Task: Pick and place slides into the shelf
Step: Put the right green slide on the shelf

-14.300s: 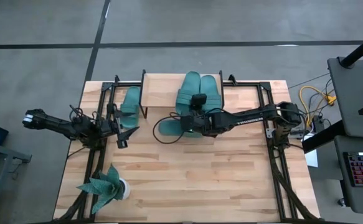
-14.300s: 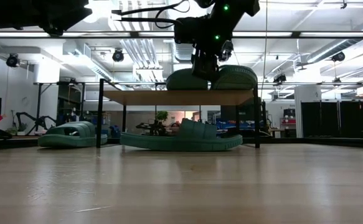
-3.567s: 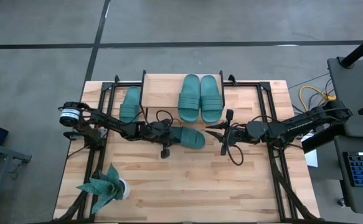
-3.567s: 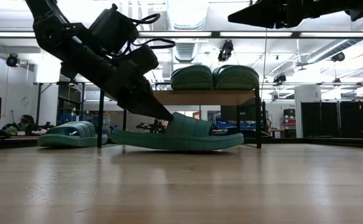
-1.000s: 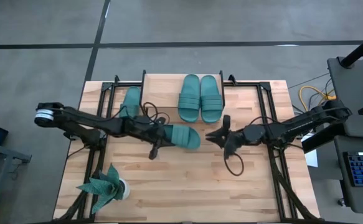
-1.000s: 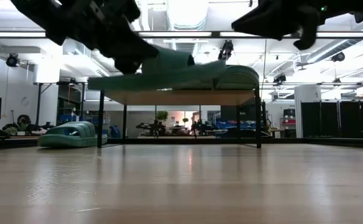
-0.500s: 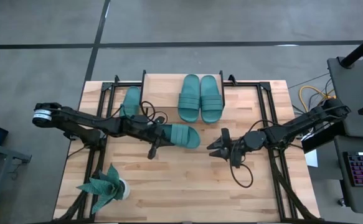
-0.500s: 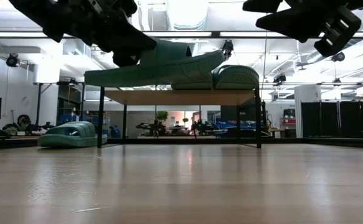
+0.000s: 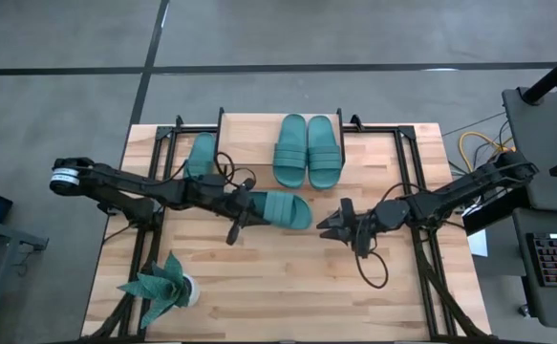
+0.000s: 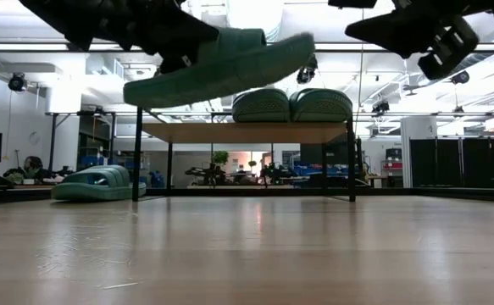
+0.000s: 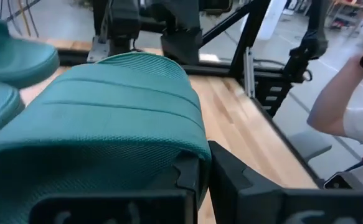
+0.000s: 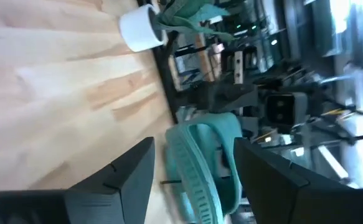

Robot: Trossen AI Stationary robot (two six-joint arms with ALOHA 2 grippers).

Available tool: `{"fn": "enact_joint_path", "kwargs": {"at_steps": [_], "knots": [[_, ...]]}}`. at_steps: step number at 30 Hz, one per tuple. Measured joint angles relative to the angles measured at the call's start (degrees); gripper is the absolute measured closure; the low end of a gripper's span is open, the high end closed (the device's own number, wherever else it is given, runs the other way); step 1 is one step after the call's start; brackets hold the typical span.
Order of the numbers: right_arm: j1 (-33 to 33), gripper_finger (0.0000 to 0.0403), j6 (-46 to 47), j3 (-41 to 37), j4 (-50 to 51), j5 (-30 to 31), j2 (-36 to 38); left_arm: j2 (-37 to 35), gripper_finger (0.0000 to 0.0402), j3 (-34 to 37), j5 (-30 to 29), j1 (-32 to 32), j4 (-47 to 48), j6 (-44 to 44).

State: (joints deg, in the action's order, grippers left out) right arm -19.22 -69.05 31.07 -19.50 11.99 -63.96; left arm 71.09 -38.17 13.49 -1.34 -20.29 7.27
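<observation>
Since half a second ago the carried slide (image 10: 221,66) has risen higher and tipped toe-up, now above the level of the shelf (image 9: 249,134) top.

At the far left a fourth slide (image 9: 200,155) lies on the table (image 9: 288,287) beside the shelf. The left pincer (image 9: 243,202) is clenched on the carried slide's strap, holding it in the air near the shelf's front edge. Two slides (image 9: 308,150) rest on the right half of the shelf. The right pincer (image 9: 328,225) hangs released and empty, right of centre.

Risks, as I judge them: the tilted slide could slip from a strap-only grip, or its toe could knock the two shelved slides on the way in.

Only the low view shows lift and tilt; the high view shows the free left half of the shelf. The left wrist view shows the fingers (image 11: 231,180) tight under the strap.
</observation>
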Motion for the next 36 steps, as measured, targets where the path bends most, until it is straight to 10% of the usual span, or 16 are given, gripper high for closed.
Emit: {"fn": "enact_joint_path", "kwargs": {"at_steps": [36], "knots": [[11.3,0.0201,3.3,10.1,-0.6,-7.1,-10.4,0.0,0.0401,0.1,1.4,0.1,-6.6,1.3]]}}
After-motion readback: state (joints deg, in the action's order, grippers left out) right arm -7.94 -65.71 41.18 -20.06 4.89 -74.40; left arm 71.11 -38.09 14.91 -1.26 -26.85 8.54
